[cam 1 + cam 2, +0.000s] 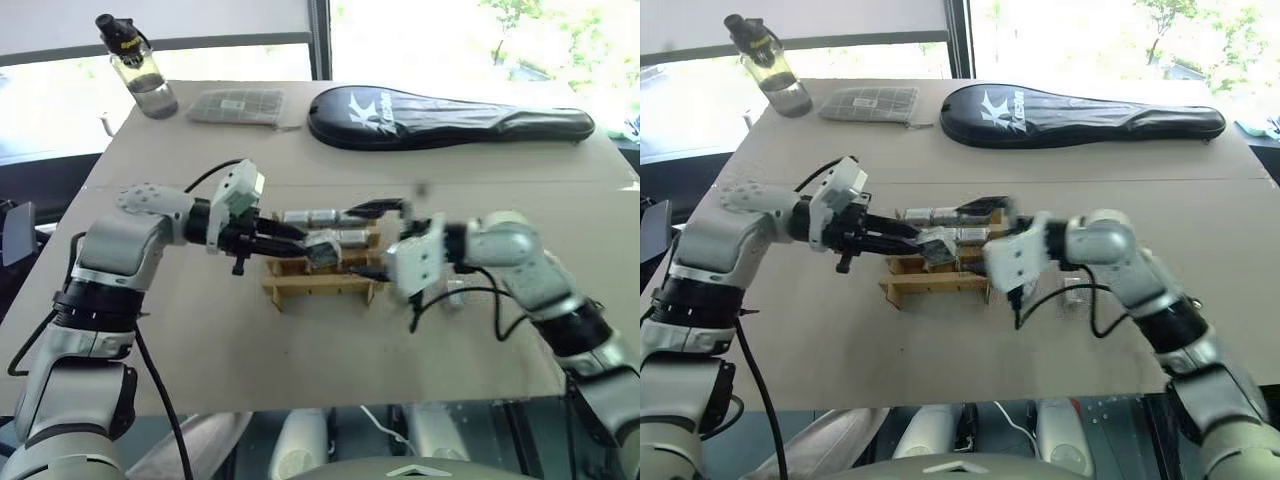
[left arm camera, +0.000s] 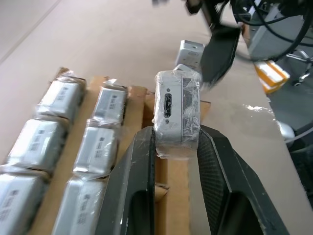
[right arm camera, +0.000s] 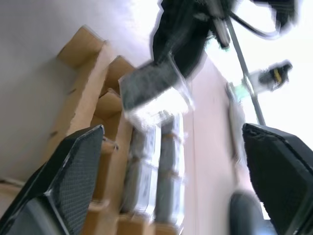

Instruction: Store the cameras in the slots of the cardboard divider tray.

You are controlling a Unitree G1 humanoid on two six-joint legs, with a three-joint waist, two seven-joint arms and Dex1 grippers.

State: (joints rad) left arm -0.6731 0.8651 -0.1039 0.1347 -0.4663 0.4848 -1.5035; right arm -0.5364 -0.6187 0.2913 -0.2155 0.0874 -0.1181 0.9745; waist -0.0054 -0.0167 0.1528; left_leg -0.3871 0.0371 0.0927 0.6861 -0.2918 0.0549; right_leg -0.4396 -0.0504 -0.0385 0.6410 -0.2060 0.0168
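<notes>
The cardboard divider tray (image 1: 320, 290) sits mid-table with several wrapped silver-grey cameras (image 2: 105, 142) standing in its slots. My left gripper (image 1: 300, 240) reaches in from the left and is shut on one camera (image 2: 177, 110), holding it just above the tray's near row. My right gripper (image 1: 385, 240) hovers at the tray's right side, its jaws wide open with nothing between them. In the right wrist view its two fingers (image 3: 73, 171) frame the tray and the held camera. Another camera (image 1: 455, 292) lies loose on the table to the right of the tray.
At the far side of the table are a clear bottle (image 1: 140, 70) with a black cap, a flat grey grid-patterned packet (image 1: 236, 105) and a long black racket cover (image 1: 450, 118). The table's front edge runs well below the tray.
</notes>
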